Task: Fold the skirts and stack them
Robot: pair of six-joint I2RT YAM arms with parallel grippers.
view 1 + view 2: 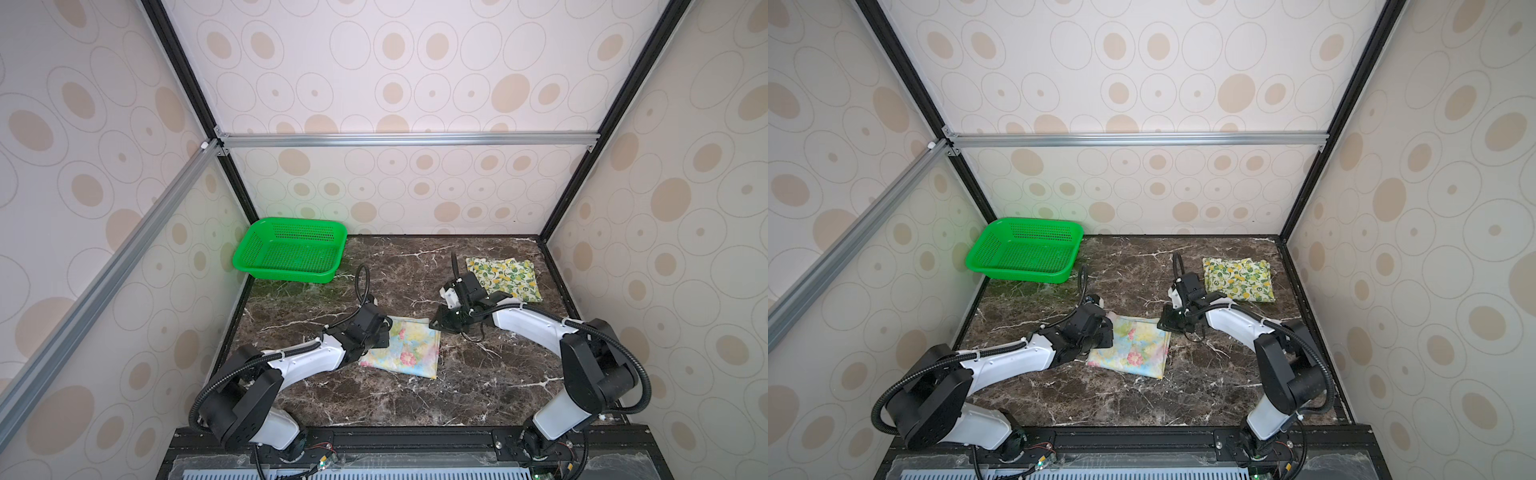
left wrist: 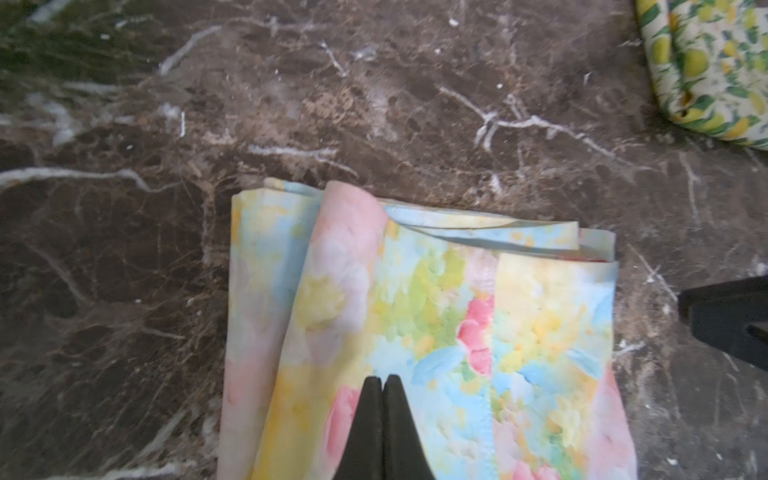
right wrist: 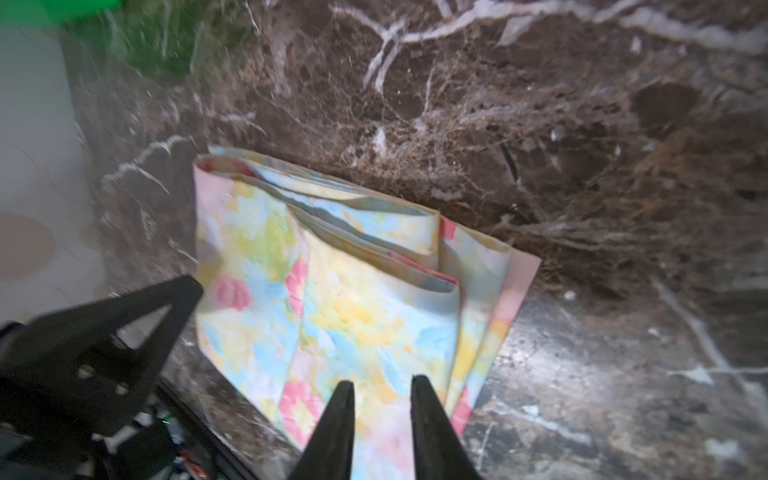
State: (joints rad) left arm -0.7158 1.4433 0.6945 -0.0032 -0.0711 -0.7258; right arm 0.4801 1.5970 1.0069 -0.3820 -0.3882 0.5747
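Observation:
The pastel yellow-blue skirt with pink flowers (image 1: 405,351) (image 1: 1133,347) lies folded into a rectangle mid-table. My left gripper (image 2: 382,379) is shut, its tips together over the cloth near the skirt's left edge (image 1: 384,332). My right gripper (image 3: 382,383) hovers open over the skirt's far right corner (image 1: 435,324), and cloth shows through the gap between its fingers. The lemon-print skirt (image 1: 505,277) (image 1: 1239,276) lies folded at the back right, away from both grippers; a corner of it shows in the left wrist view (image 2: 710,70).
A green perforated basket (image 1: 291,274) (image 1: 1021,274) stands in the back left corner with nothing showing in it. The dark marble table (image 1: 415,399) is enclosed by patterned walls on three sides. Both arm bases sit at the front edge.

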